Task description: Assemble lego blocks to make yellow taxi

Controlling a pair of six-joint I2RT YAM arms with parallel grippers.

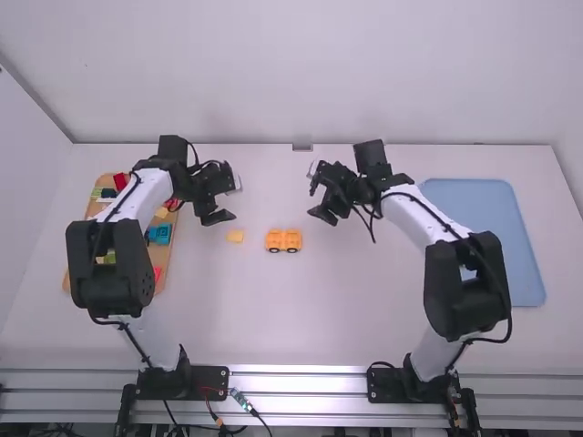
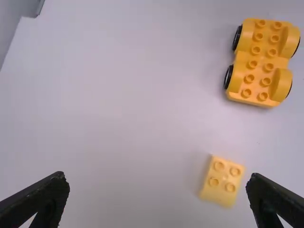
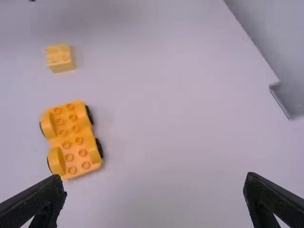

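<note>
Wheeled base (image 2: 260,62), high view adding blue tray (image 1: 483,198)

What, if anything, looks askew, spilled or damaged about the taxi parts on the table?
Nothing stands out: the orange car base sits on its wheels, studs up, and the small yellow block lies apart from it, also studs up.

This looks like a robotics lab or test station. At the near edge, the left arm (image 1: 111,264) and right arm (image 1: 466,282), both jointed robots, stand at a metal rail frame (image 1: 301,384), with loose cables (image 1: 260,420) by the left base. Beyond lies a plain white table (image 1: 364,328), enclosed on its far side by a bare pale wall (image 1: 273,73).
</note>
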